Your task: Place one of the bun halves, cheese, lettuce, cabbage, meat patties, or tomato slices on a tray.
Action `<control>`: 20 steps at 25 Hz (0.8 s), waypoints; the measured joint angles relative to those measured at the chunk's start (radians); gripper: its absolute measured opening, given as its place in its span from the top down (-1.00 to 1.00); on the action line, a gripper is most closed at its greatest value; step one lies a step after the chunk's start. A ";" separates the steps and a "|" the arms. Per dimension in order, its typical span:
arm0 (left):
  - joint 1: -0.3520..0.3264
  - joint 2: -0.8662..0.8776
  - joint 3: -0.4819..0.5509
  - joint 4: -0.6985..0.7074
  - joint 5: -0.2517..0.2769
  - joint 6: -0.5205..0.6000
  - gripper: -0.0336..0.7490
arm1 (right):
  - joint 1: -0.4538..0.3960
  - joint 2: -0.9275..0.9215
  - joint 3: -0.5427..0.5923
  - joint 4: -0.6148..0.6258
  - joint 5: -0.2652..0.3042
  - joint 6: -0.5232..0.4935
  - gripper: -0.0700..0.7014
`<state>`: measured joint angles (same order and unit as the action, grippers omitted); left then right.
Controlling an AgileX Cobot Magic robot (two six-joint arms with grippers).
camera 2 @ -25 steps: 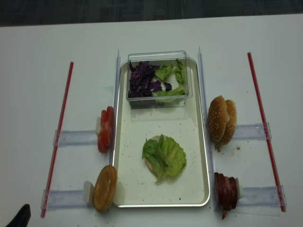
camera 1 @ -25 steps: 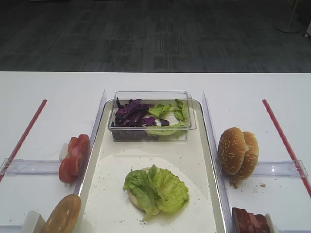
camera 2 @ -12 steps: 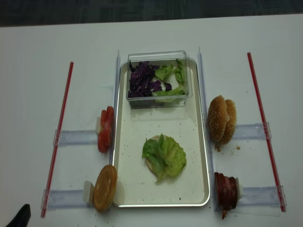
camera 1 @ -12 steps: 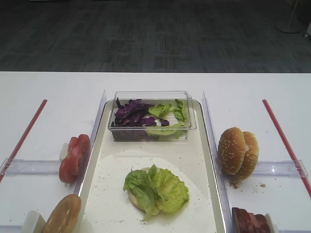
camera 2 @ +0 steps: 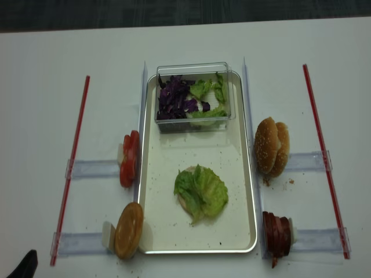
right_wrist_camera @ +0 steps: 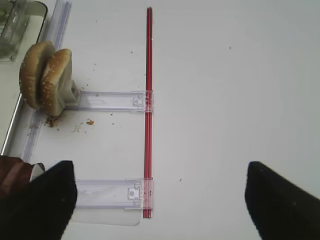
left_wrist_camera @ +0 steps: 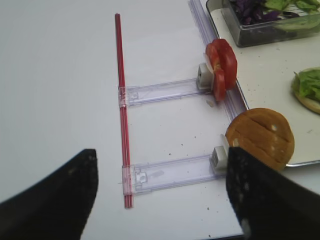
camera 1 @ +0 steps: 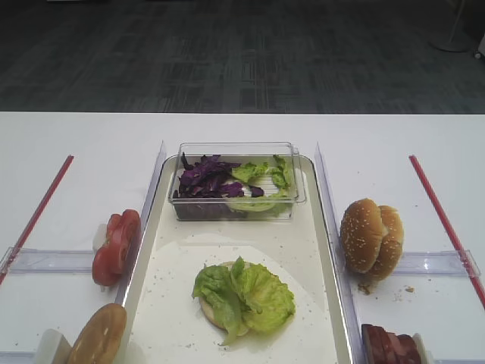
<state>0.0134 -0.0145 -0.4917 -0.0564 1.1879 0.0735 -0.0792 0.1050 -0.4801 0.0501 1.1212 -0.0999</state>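
Observation:
The cream-white tray lies in the middle. On it a lettuce leaf covers a pale bun half. Sesame bun halves stand on edge right of the tray, with the meat patties nearer the front. Tomato slices and a golden bun half stand on the left. My left gripper hangs open over the left rail, and my right gripper hangs open over the right rail. Both are empty.
A clear plastic box at the tray's far end holds purple cabbage and more lettuce. Red strips and clear plastic rails lie on the white table. Crumbs speckle the tray.

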 joint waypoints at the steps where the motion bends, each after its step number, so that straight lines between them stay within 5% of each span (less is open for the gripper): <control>1: 0.000 0.000 0.000 0.000 0.000 0.000 -0.35 | 0.000 -0.019 0.000 0.000 0.000 0.000 -0.97; 20: 0.000 0.000 0.000 0.000 0.000 0.000 -0.35 | 0.001 -0.120 0.000 0.000 0.004 0.000 -0.97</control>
<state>0.0134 -0.0145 -0.4917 -0.0564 1.1879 0.0735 -0.0786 -0.0149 -0.4801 0.0501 1.1251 -0.0999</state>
